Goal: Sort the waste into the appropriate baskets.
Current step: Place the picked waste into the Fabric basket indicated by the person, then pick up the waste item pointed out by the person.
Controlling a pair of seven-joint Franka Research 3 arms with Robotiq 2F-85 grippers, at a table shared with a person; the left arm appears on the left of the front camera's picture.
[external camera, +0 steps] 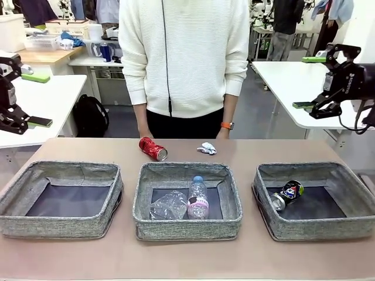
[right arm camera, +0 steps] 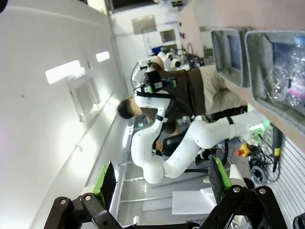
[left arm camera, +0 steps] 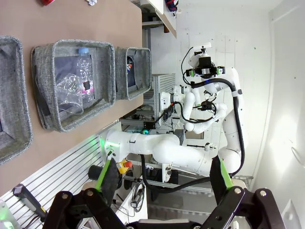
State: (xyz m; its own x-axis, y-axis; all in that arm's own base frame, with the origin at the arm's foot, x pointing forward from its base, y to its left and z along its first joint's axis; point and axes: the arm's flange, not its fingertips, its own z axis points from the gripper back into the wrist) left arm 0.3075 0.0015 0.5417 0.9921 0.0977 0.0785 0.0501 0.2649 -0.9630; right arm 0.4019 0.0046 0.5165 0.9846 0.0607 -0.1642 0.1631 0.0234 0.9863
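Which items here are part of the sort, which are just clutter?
Job: red can, paper wad, pink-label bottle, label-less bottle, dark blue can, left basket, middle basket, right basket.
Lying about: black backpack, white side table.

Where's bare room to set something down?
Free: inside the left basket; the table strip before the baskets; the right basket beside the dark blue can. Crowded: the middle basket, with the pink-label bottle and label-less bottle; the far edge by the red can and paper wad.

Two bottles (external camera: 198,199) (external camera: 168,206) lie in the middle basket (external camera: 186,225), a can (external camera: 288,193) in the right basket (external camera: 316,228), another can (external camera: 153,148) and wad (external camera: 206,148) behind.
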